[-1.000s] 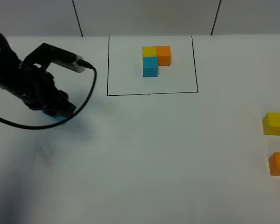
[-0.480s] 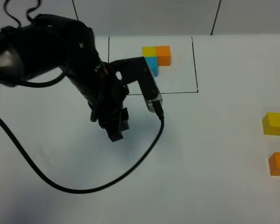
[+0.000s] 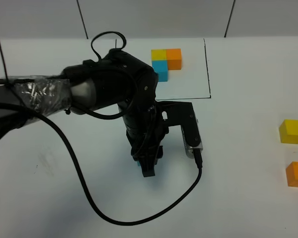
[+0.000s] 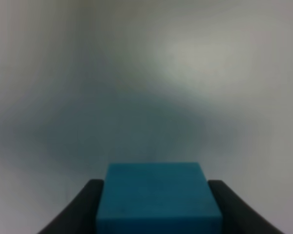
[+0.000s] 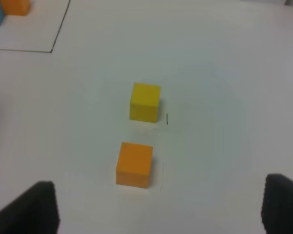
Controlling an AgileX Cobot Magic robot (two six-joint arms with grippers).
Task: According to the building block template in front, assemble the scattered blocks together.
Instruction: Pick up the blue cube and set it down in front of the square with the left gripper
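The template [image 3: 160, 69] is a yellow, orange and blue L of cubes at the back inside a black drawn rectangle, whose left part my arm hides. My left gripper [image 3: 148, 167] is over the middle of the table, shut on the sky-blue block [image 4: 156, 192], which sits between its fingers [image 4: 83, 209]. The loose yellow block [image 3: 292, 131] and orange block [image 3: 297, 174] sit at the far right edge. They also show in the right wrist view, yellow [image 5: 145, 101] and orange [image 5: 134, 164]. My right gripper [image 5: 161, 214] is open and empty, on the near side of the orange block.
The left arm's black cable [image 3: 114, 218] loops across the table in front of the arm. A corner of the template frame [image 5: 51, 50] shows in the right wrist view. White table [image 3: 238, 208] all around.
My left arm has swung from the far left of the table to the middle, below the frame, carrying the sky-blue block. The yellow and orange blocks have not moved.
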